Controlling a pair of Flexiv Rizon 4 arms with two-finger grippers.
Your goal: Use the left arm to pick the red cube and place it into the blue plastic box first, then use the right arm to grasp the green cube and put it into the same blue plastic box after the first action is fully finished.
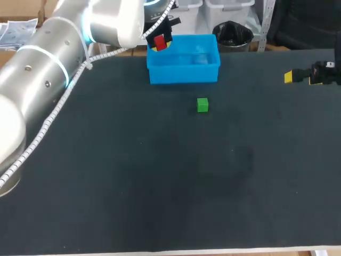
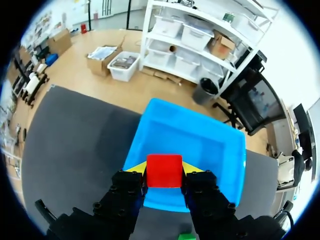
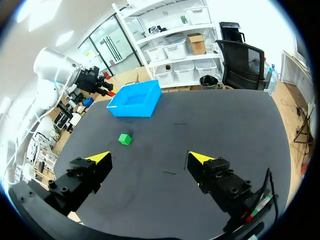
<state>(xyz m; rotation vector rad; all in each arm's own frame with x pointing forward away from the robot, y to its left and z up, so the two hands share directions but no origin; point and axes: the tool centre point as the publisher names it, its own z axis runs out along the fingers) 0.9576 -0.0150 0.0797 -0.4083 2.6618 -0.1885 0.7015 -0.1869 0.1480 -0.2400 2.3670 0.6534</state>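
Red cube is clamped between the yellow tips of your left gripper. It hangs over the left end of the blue plastic box, close to the rim, and the box's open interior lies ahead of the fingers. The drop turns on that relation. I judge the cube to be inside the walls, but only just, so you may want it nearer the box's middle before you let go. The box's long side runs across the table. The green cube sits on the table just in front of the box, not touching it. Your right gripper hangs well off to the box's right, fingers spread and empty. Count: one red cube, one green cube, one box.
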